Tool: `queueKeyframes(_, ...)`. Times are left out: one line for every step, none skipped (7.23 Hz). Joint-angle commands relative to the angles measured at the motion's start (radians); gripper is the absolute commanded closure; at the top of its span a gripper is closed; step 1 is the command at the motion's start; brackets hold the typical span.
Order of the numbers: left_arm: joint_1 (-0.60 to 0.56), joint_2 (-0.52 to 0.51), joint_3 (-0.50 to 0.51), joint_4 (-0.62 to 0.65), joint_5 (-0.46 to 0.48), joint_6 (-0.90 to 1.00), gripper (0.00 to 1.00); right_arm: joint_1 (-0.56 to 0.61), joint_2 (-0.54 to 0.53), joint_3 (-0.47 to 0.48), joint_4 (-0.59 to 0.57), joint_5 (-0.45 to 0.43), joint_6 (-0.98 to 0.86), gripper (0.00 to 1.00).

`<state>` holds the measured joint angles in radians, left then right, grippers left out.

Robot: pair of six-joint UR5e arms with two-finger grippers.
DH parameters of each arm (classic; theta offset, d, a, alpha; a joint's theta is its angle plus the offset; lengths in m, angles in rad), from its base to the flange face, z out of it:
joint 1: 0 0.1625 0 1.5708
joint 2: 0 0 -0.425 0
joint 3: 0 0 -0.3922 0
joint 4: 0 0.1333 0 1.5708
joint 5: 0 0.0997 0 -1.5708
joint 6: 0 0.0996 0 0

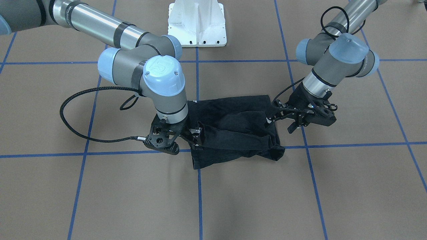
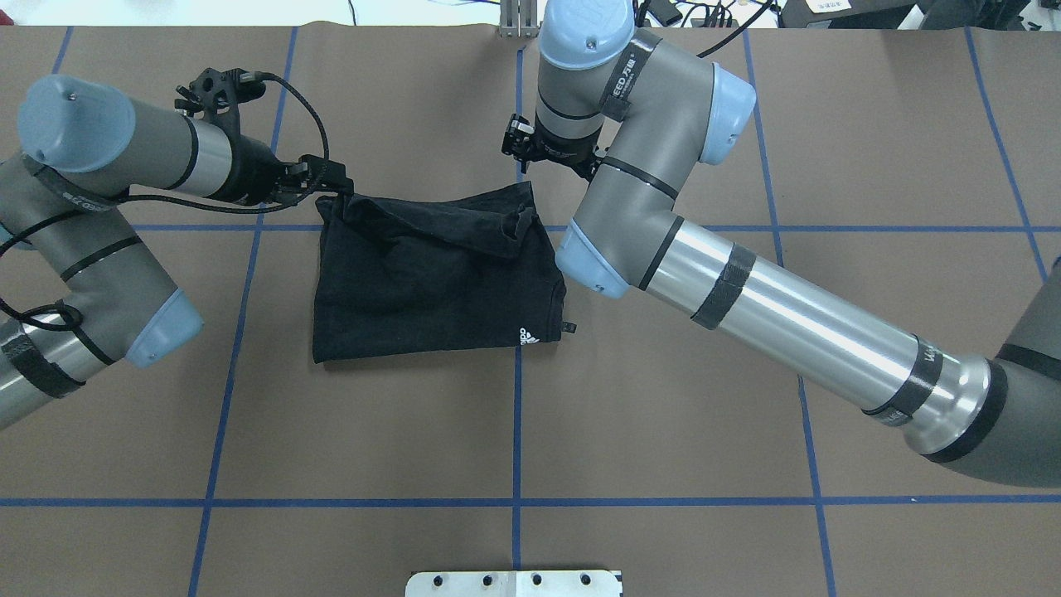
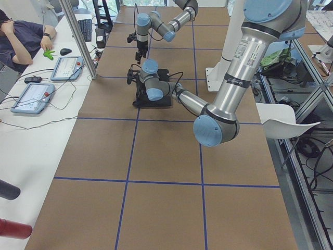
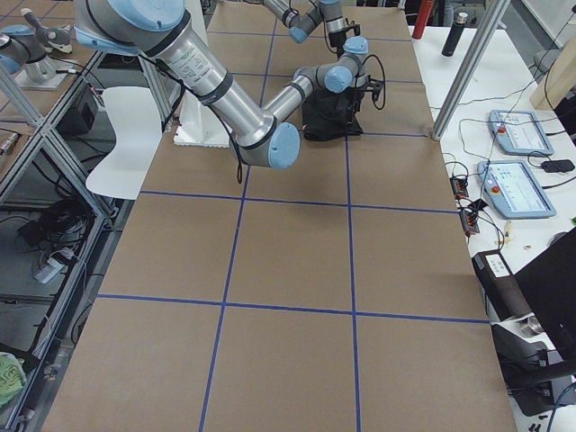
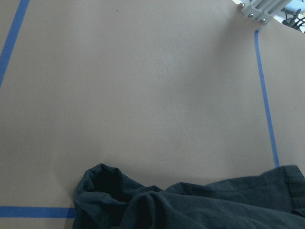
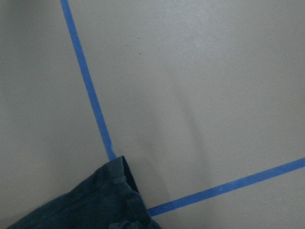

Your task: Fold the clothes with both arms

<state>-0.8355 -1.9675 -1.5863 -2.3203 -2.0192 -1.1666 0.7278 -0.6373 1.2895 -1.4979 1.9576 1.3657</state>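
From across the table, the black T-shirt (image 1: pixel 233 126) lies bunched on the brown paper-covered table (image 1: pixel 300 200), with the left gripper (image 1: pixel 271 119) at one far corner and the right gripper (image 1: pixel 196 135) at the other, each open above the table, the cloth between them released. From over the robot's shoulders, the shirt (image 2: pixel 431 282) straddles a blue tape line (image 2: pixel 516 431); the left gripper (image 2: pixel 327 184) is open beside its corner, while the right gripper (image 2: pixel 522 153) is mostly hidden under the wrist, so its opening I cannot confirm there. The side views show too little. The left wrist view shows rumpled cloth (image 5: pixel 190 205), the right a hemmed corner (image 6: pixel 95 200). This looks like the moment just after a fold; next, both arms should move away from the shirt.
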Motion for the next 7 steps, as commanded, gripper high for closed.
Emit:
queueKeyframes(-0.020, 0.086, -0.102, 0.158, -0.007, 0.268, 0.00, 0.021, -0.167, 0.196, -0.092, 0.027, -0.171, 0.01)
queueKeyframes(-0.060, 0.111, -0.169, 0.296, -0.007, 0.429, 0.00, 0.051, -0.318, 0.331, -0.105, 0.058, -0.310, 0.01)
queueKeyframes(-0.107, 0.145, -0.228, 0.399, -0.006, 0.600, 0.00, 0.111, -0.481, 0.443, -0.105, 0.110, -0.450, 0.01)
queueKeyframes(-0.173, 0.204, -0.259, 0.435, -0.012, 0.755, 0.00, 0.177, -0.618, 0.520, -0.105, 0.130, -0.608, 0.01)
queueKeyframes(-0.247, 0.254, -0.258, 0.437, -0.085, 0.822, 0.00, 0.259, -0.719, 0.543, -0.105, 0.164, -0.784, 0.01)
queueKeyframes(-0.322, 0.313, -0.247, 0.438, -0.177, 0.894, 0.00, 0.354, -0.799, 0.545, -0.105, 0.208, -0.967, 0.01)
queueKeyframes(-0.394, 0.349, -0.209, 0.435, -0.299, 0.904, 0.00, 0.454, -0.862, 0.536, -0.108, 0.242, -1.157, 0.01)
